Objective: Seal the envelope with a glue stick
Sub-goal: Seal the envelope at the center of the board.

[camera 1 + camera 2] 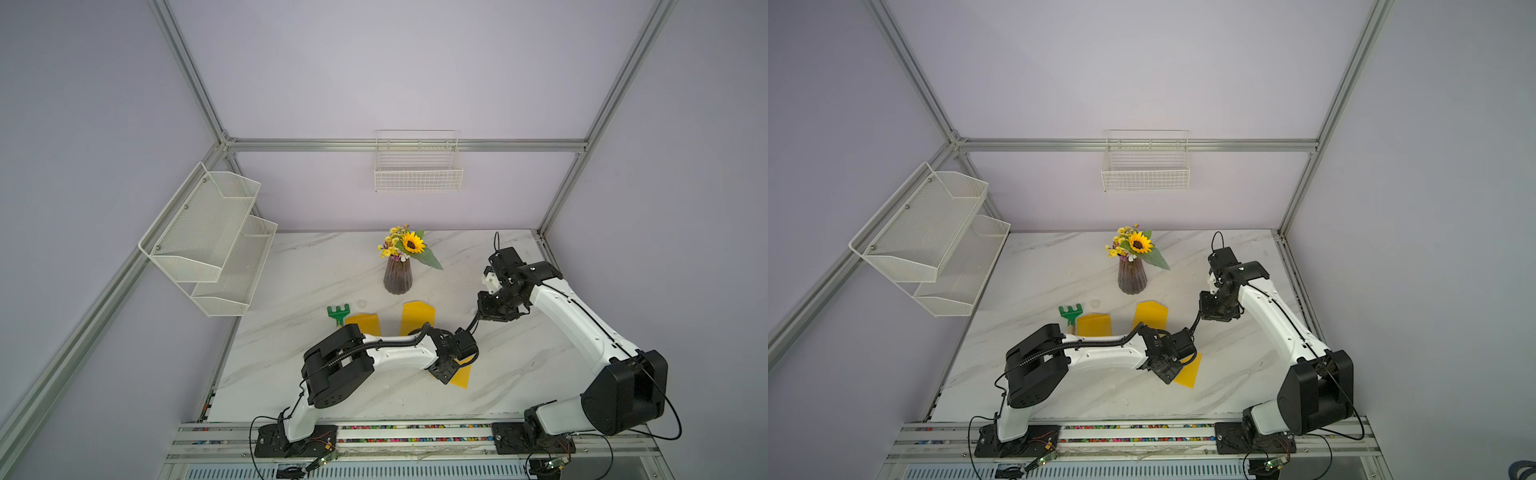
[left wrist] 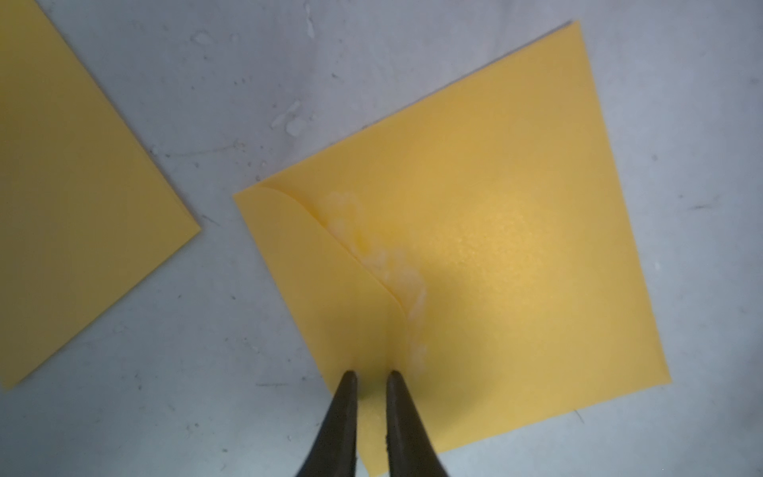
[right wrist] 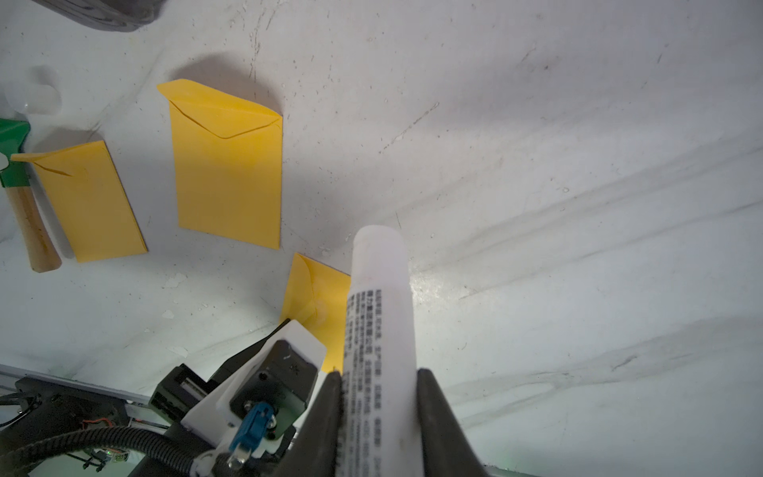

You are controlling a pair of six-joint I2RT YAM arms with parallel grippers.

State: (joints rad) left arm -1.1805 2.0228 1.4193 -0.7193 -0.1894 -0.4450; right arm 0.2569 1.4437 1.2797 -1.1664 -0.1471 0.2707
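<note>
A yellow envelope [image 2: 516, 231] lies flat on the marble table [image 1: 316, 282], also seen in both top views [image 1: 462, 377] [image 1: 1191, 373]. Its flap is folded down, with a whitish glue smear [image 2: 373, 256] along the flap's edge. My left gripper [image 2: 372, 373] rests its tips on the flap; the jaws stand a narrow gap apart with nothing between them. My right gripper [image 3: 377, 373] is raised above the table, right of the envelope, and shut on the glue stick [image 3: 380, 289]. The stick is a white cylinder with grey print, pointing out past the fingertips.
Two more yellow envelopes [image 1: 417, 318] [image 1: 363, 324] lie behind the left arm. A green toy rake [image 1: 338, 313] and a small translucent piece [image 3: 39, 95] lie beside them. A vase of flowers [image 1: 398, 278] stands further back. A wire basket [image 1: 417, 174] and mesh shelves [image 1: 212, 237] hang on the walls.
</note>
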